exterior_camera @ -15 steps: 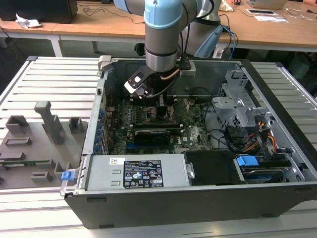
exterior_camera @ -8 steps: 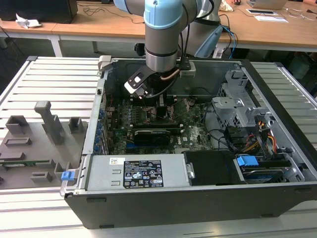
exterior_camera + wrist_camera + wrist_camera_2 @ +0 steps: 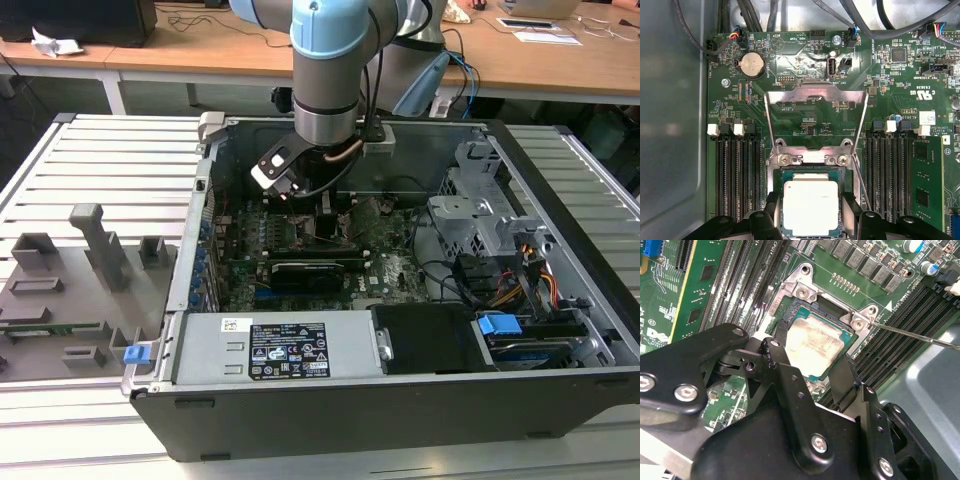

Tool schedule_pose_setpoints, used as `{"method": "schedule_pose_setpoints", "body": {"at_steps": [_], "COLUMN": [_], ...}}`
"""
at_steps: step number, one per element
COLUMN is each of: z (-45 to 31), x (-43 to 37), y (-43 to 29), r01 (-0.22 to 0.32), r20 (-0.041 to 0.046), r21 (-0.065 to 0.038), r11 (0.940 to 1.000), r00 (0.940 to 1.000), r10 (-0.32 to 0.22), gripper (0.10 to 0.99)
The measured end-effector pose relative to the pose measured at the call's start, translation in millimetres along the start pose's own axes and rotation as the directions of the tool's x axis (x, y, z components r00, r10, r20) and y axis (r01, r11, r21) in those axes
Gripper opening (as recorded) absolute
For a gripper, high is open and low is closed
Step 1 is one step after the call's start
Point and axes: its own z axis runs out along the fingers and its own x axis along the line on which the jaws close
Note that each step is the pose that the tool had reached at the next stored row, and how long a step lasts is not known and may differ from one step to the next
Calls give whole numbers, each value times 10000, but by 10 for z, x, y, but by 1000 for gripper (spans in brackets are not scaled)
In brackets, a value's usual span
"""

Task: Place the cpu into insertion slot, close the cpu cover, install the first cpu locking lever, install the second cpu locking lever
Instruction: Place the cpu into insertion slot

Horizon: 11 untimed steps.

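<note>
- cpu (image 3: 811,207) lies flat inside the insertion slot (image 3: 810,174) in the first wrist view, silver top up, its green edge square with the dark socket rim.
- The gripper (image 3: 811,200) straddles the chip there. Its black jaws stand apart, one close beside each of two opposite sides; whether they pinch the cpu or merely flank it cannot be told.
- The cpu cover (image 3: 785,95) stands open on its hinge at the side of the slot away from the gripper, with green motherboard (image 3: 805,117) showing through its window.
- A thin locking lever (image 3: 860,182) rises free beside the slot. Banks of memory slots (image 3: 737,182) run along both sides of the socket, and a coin cell (image 3: 752,64) sits beyond the cover.
- In the second wrist view the cpu (image 3: 817,342) sits level in the socket, its metal top mottled. The gripper (image 3: 806,356) has a jaw on either side of it. The locking lever (image 3: 912,336) slants across the memory slots (image 3: 900,322).
- In the exterior view the arm (image 3: 325,100) reaches down into an open computer case (image 3: 400,410), and the gripper (image 3: 327,228) is low over the board in the far half.
- A black expansion card (image 3: 310,272) lies just nearer than the gripper, and the power supply (image 3: 285,350) sits against the near wall.
- Grey fixtures (image 3: 100,245) stand on the ribbed table (image 3: 120,150) at the exterior view's left.
</note>
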Motion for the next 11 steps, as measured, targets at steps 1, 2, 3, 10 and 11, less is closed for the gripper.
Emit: {"method": "schedule_pose_setpoints", "body": {"at_steps": [1, 2, 3, 10, 11], "z": [0, 0, 0, -1, -1], "x": [-2, -3, -3, -4, -4], "y": [0, 0, 0, 0, 0], "r01": [0, -2, -1, -1, -3], "r20": [-2, 1, 8, 118, 118], "r21": [-2, 0, -1, -2, -2], "r11": [10000, 10000, 10000, 10000, 10000], "r00": [10000, 10000, 10000, 9999, 9999], "r10": [0, 2, 1, 1, 3], "gripper": [600, 600, 600, 522, 522]}}
